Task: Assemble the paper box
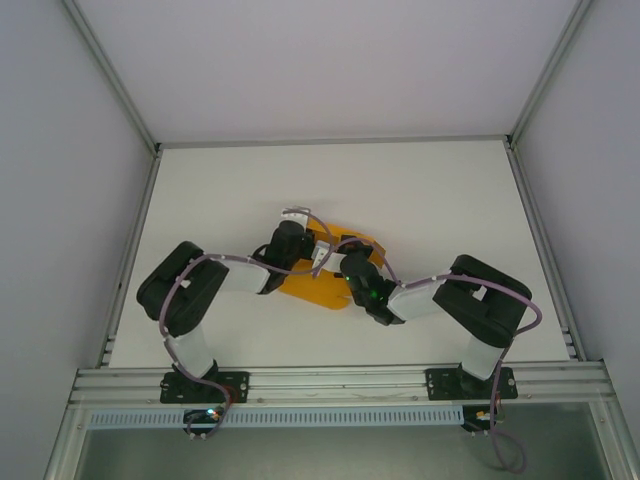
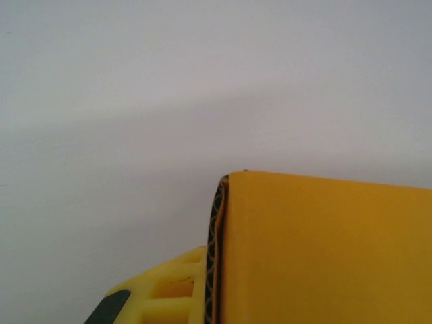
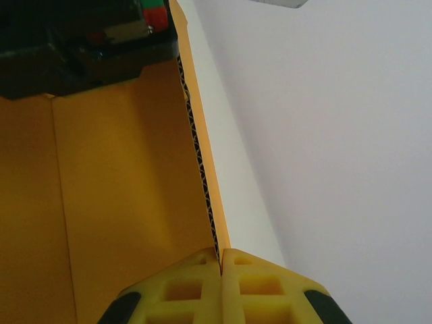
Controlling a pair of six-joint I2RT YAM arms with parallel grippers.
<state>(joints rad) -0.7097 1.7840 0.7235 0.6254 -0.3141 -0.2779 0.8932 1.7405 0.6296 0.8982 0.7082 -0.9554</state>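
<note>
Right tool (image 3: pixel 221 262), seen from its own wrist camera at the bottom centre of the frame: its two yellow fingers are pressed together on the thin corrugated edge of an upright wall of the paper box (image 1: pixel 315 288). In the overhead view the box is bright orange, and it sits on the white desk (image 1: pixel 420 190) in the middle of the frame, between both arms.

The left tool (image 1: pixel 318 256) reaches onto the box from the left. In its wrist view, one yellow finger (image 2: pixel 169 290) at the lower left touches a raised card edge. The card hides the other finger, but that tool is clamped on the card.

My worries from here:
- The pinch sits right at the rim, so a sideways pull could slide the wall out.
- If the two tools move apart or twist against each other, the thin card could buckle or tear at a crease.
- The wrists are very close together over the box, and a careless swing could knock them into each other.
</note>
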